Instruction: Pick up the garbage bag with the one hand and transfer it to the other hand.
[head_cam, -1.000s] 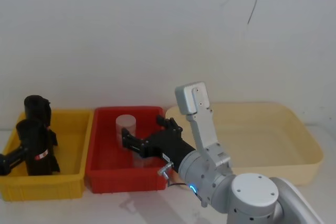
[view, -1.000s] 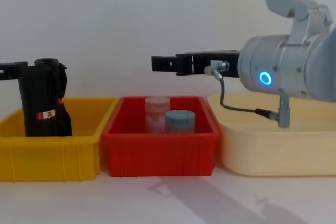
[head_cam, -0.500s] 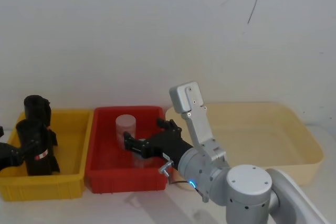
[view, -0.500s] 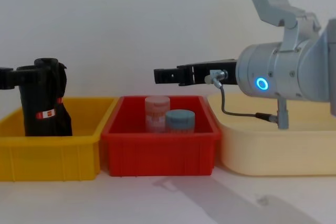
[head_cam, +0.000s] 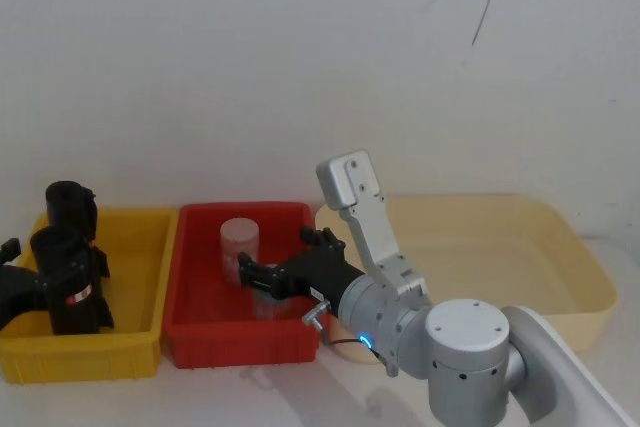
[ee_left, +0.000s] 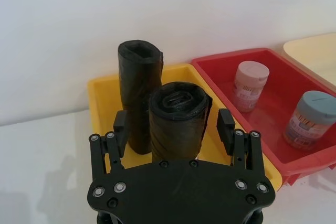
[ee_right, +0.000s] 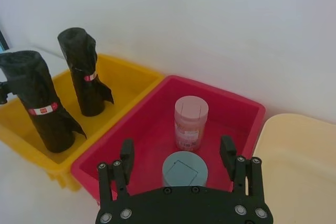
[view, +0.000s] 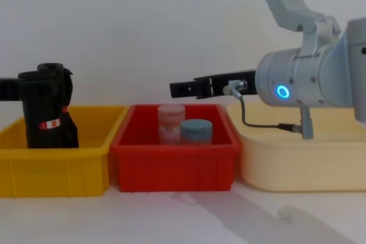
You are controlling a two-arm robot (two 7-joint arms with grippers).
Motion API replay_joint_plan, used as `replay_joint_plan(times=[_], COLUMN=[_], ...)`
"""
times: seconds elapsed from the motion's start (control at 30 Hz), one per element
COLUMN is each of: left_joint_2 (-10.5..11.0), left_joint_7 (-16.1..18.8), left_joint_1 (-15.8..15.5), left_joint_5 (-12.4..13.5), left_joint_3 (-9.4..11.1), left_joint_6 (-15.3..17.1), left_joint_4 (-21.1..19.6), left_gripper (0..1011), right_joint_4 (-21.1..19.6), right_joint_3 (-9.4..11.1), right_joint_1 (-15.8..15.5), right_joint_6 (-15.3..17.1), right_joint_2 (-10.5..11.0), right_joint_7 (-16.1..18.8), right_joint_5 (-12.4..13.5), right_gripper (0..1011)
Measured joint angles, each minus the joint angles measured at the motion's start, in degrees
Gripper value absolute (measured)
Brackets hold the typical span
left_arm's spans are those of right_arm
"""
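Note:
Two black rolls stand upright in the yellow bin (view: 57, 170). The nearer one is the garbage bag (ee_left: 178, 129), seen with its red-and-white band in the head view (head_cam: 68, 297) and the chest view (view: 46, 112). My left gripper (ee_left: 173, 121) is open, with a finger on each side of this roll near its top and a small gap showing at each side. It comes in from the left edge (head_cam: 40, 282) (view: 23, 81). My right gripper (ee_right: 177, 153), on the blue-lit arm, is open and holds nothing; it hovers over the red bin (view: 171, 164) (head_cam: 250, 275).
The second black roll (ee_left: 137, 93) stands just behind the first. A pink jar (ee_right: 190, 121) and a blue-lidded jar (ee_right: 185, 170) sit in the red bin. A large cream tub (view: 297, 164) lies to the right. A white wall backs the table.
My left gripper has slid forward from the left edge until its fingers straddle the near roll. The right arm shifted slightly and its gripper stays open over the red bin.

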Motion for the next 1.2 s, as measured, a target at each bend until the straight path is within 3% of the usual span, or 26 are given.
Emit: replay_joint_plan(times=[0.67, 1.2], left_joint_2=[-0.8, -0.9], left_joint_7=[-2.7, -3.2], left_joint_1=[-4.8, -5.9], left_joint_5=[-0.5, -0.6], left_joint_3=[3.1, 3.9], left_joint_6=[-0.5, -0.8], left_joint_4=[5.4, 6.6], left_gripper=[1001, 1001], right_joint_4=[3.2, 6.4], right_joint_3=[0.1, -1.4], right_joint_1=[1.6, 3.3], right_joint_6=[1.8, 2.3], right_joint_2=[-0.4, -1.9], right_joint_7=[1.1, 2.3], right_joint_5=[-1.2, -2.6], right_gripper=[999, 1000])
